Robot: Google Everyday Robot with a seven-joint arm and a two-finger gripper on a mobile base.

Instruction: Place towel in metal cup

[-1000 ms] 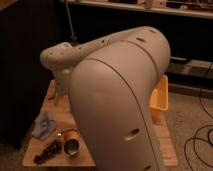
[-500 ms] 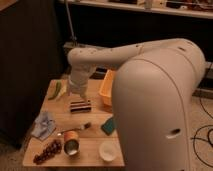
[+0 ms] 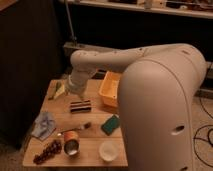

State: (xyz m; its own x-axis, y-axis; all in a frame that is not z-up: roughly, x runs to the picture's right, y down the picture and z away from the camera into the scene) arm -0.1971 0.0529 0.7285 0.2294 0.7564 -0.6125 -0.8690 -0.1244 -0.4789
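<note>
- Since the earlier pictures the big pale shell of the robot arm (image 3: 165,110) has drawn off to the right, so the front of the wooden worktop (image 3: 95,116) now shows. The end effector has shifted a little in the last half second.
- Nearest, at the front edge, lies a bunch of dark red grapes (image 3: 47,151). Just right of it is the small copper-orange metal cup (image 3: 72,143) with a shiny silvery inside. Its mouth seems turned toward the camera, as if it lies on its side, but I cannot tell this for sure. No cloth is in it.
- Further right along the front stands a white translucent round cup (image 3: 107,150).
- A little behind, at the left edge, the small pale blue-grey cloth towel (image 3: 44,124) lies crumpled on the worktop. It is near the metal cup but apart from it, and nothing touches it.
- On the right side lies a dark green rectangular sponge (image 3: 111,124).
- Behind these, near the middle, the pale end effector (image 3: 80,106) hangs low over the worktop with its fingers spread wide and nothing between them. It is well apart from the towel.
- Farthest is a yellow plastic tray (image 3: 111,89).
- In my judgement the task is only at its start. What is left is to reach the towel, grasp it, lift it, carry it to the metal cup and release it.
</note>
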